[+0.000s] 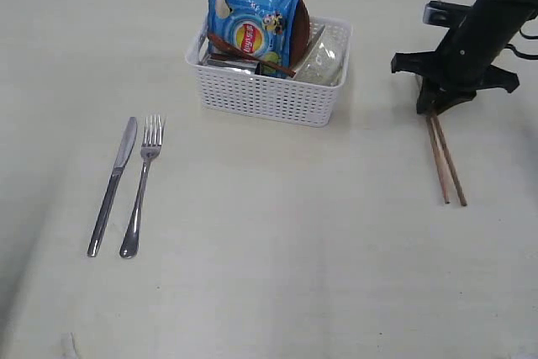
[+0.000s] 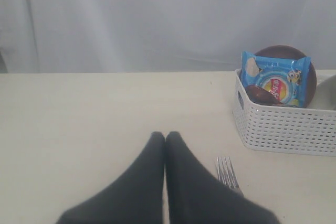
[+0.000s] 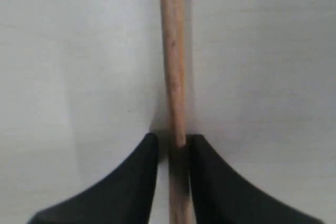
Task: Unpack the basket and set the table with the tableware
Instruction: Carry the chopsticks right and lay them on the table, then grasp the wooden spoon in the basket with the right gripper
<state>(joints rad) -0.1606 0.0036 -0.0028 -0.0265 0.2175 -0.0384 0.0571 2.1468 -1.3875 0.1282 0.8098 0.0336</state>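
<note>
From where I stand, the basket [image 1: 267, 97] sits toward the far middle of the surface [image 1: 277, 275], with the blue chips bag [image 1: 252, 29], the brown plate [image 1: 298, 14], the wooden spoon [image 1: 244, 50] and a pale bowl [image 1: 324, 58] inside it. The knife [image 1: 112, 184] and fork [image 1: 141, 184] lie side by side, well to its left. Off to the right, the chopsticks [image 1: 439, 161] appear to lie on the surface as a close pair. Their far ends are under the right arm [image 1: 479, 35], whose right jaws hang low over them. Seen from the left wrist, the left jaws are pressed together with nothing between them. They are poised above bare surface, with the fork's tines just beside them and the basket beyond. Seen from the right wrist, the right jaws flank the chopsticks closely, one on each side. I cannot tell whether they pinch the wood or stand just clear of it. This looks to me like the set-down of the chopsticks. Doing it well means parting wide enough to clear both sticks, then lifting straight up so that neither is dragged or rolled away from its mate.
</note>
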